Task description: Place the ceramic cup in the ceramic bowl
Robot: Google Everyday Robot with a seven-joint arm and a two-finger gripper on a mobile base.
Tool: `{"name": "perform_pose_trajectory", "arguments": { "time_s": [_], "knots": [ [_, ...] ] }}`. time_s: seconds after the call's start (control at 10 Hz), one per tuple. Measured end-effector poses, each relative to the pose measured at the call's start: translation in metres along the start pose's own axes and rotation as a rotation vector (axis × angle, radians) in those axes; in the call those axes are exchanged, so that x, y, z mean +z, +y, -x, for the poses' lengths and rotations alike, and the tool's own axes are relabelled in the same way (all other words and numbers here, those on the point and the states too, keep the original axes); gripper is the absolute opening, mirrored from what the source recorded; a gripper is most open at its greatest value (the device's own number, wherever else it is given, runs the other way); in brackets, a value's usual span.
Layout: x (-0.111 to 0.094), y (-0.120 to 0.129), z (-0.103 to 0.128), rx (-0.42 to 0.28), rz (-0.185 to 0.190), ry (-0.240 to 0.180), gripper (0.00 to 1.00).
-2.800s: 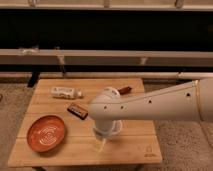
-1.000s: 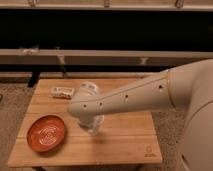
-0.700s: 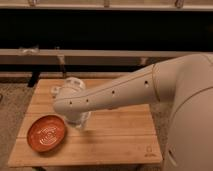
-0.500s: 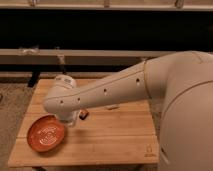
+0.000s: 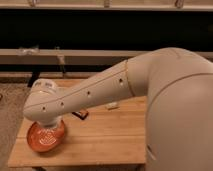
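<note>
We see our gripper [image 5: 48, 125] well above the orange bowl [image 5: 40, 144] at the wooden table's [image 5: 107, 142] left end, hidden under the arm [image 5: 95, 92], and the cup is hidden too.

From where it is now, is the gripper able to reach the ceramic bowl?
Probably yes. The gripper is hidden under the arm's wrist, which hangs directly above the ceramic bowl at the table's front left corner. Nothing visible stands between them. The ceramic cup cannot be seen.
</note>
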State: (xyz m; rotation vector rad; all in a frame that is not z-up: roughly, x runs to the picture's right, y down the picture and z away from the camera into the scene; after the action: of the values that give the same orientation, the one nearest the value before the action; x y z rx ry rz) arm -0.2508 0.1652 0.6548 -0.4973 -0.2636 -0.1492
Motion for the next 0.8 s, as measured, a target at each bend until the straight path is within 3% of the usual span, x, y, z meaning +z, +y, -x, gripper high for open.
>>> {"name": "perform_pose_trajectory", "arguments": {
  "time_s": [0.2, 0.5, 0.7, 0.8],
  "knots": [
    [0.035, 0.0, 0.008, -0.035, 0.017, 0.017, 0.33],
    [0.068, 0.001, 0.019, -0.073, 0.035, 0.05, 0.64],
    [0.079, 0.006, 0.03, -0.104, 0.045, 0.055, 0.79],
    [0.081, 0.008, 0.032, -0.12, 0.05, 0.061, 0.8]
  ]
}}
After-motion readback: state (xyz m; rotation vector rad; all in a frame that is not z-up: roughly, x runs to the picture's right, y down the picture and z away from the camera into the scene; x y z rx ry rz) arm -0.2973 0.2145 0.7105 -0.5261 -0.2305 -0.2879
